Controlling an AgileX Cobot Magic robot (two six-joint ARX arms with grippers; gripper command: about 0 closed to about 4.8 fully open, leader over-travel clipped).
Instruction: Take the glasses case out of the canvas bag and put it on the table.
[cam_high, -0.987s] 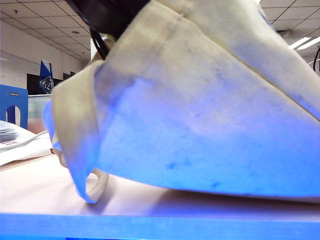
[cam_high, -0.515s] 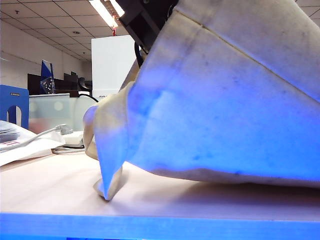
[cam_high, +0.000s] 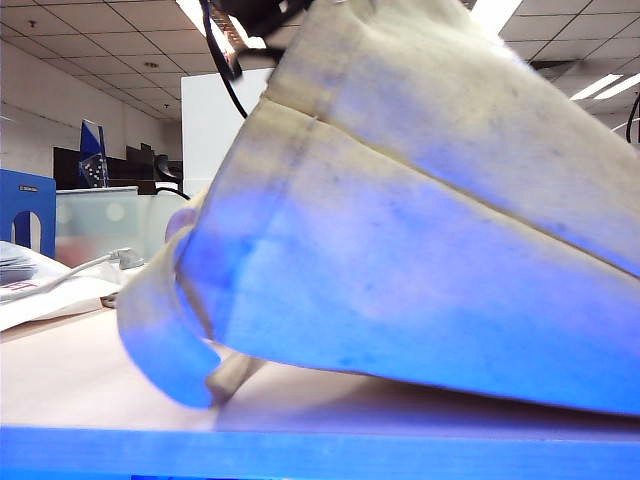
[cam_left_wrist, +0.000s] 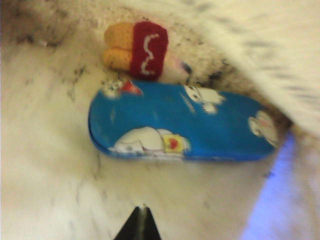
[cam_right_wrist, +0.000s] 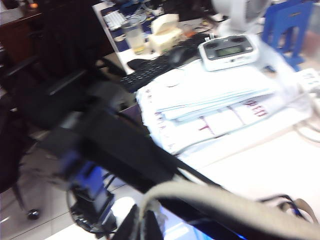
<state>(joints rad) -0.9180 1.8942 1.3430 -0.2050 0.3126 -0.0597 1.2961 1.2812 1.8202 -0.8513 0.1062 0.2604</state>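
The cream canvas bag (cam_high: 420, 230) fills most of the exterior view, hoisted at its upper left, with its lower folds resting on the pale table (cam_high: 90, 390). Inside the bag, in the left wrist view, the blue glasses case (cam_left_wrist: 185, 122) with white patches lies on its side on the cloth. My left gripper (cam_left_wrist: 142, 216) is shut, most likely with a pinch of the bag's cloth between its tips, a short way from the case. My right gripper (cam_right_wrist: 141, 225) is shut on the bag's beige strap (cam_right_wrist: 225, 205). A black arm (cam_right_wrist: 120, 145) crosses in front of it.
A yellow and red crochet toy (cam_left_wrist: 140, 50) lies against the far side of the case inside the bag. A stack of papers (cam_high: 40, 290) with a grey cable sits on the table's left. A desk beyond holds papers (cam_right_wrist: 215, 100) and a keyboard (cam_right_wrist: 150, 72).
The bag has swayed: its left fold swung right, then back left. The black arm part at the top edge shows less than before.
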